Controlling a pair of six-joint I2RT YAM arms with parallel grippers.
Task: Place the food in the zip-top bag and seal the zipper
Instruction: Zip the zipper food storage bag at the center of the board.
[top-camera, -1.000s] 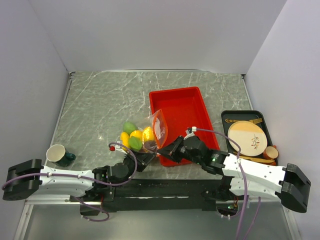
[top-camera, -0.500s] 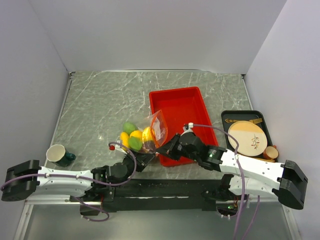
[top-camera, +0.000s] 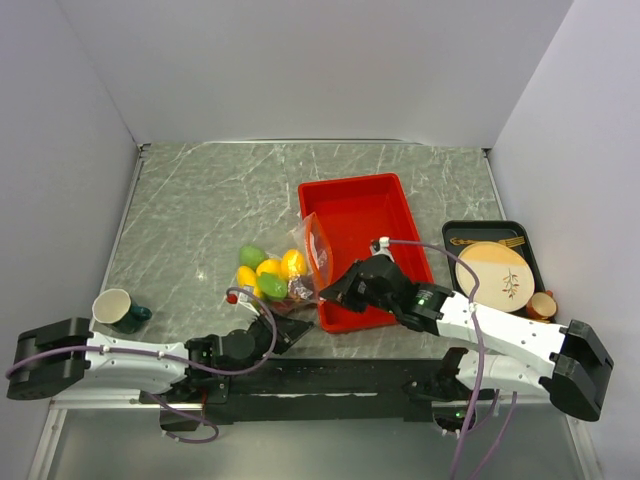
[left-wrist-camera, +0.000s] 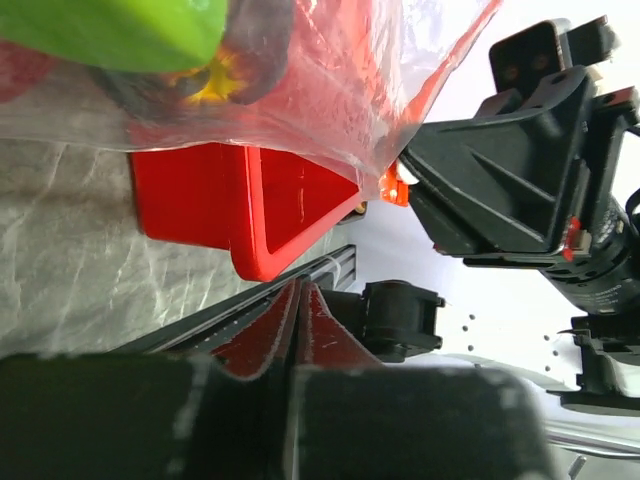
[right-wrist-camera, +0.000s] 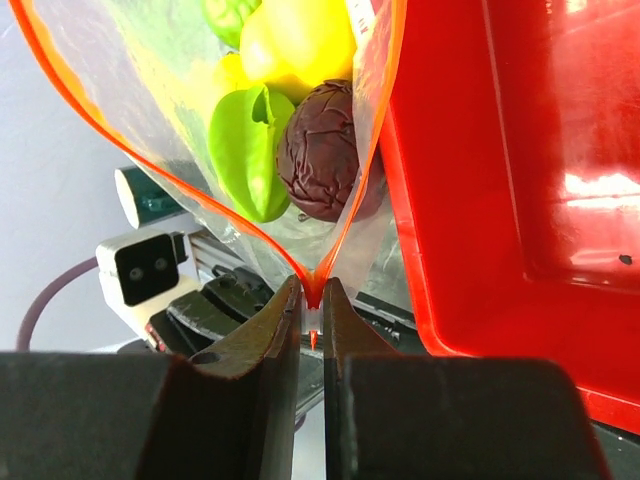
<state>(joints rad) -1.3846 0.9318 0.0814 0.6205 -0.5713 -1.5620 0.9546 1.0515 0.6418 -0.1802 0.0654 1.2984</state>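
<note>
The zip-top bag (top-camera: 316, 250) lies on the table against the red tray's left wall. Inside it is the food (top-camera: 268, 272): yellow, green and dark red pieces. My right gripper (right-wrist-camera: 312, 292) is shut on the near end of the zipper (right-wrist-camera: 311, 278), where its two orange strips meet at the white tip. In the top view my right gripper (top-camera: 338, 290) sits at the bag's near right corner. My left gripper (left-wrist-camera: 300, 290) is shut on nothing, just below the bag (left-wrist-camera: 330, 90); from above, this left gripper (top-camera: 296, 328) is near the table's front edge. The small red piece (top-camera: 231, 297) left of the bag is a cable plug on my left gripper.
The red tray (top-camera: 365, 215) stands right of the bag, close to my right gripper. A black tray holding a tan plate (top-camera: 492, 275) and wooden cutlery sits at the far right. A green cup (top-camera: 118, 310) is at the near left.
My right gripper has barely moved, and the bag looks about the same as before. My left gripper has shut fully and drawn back slightly.
</note>
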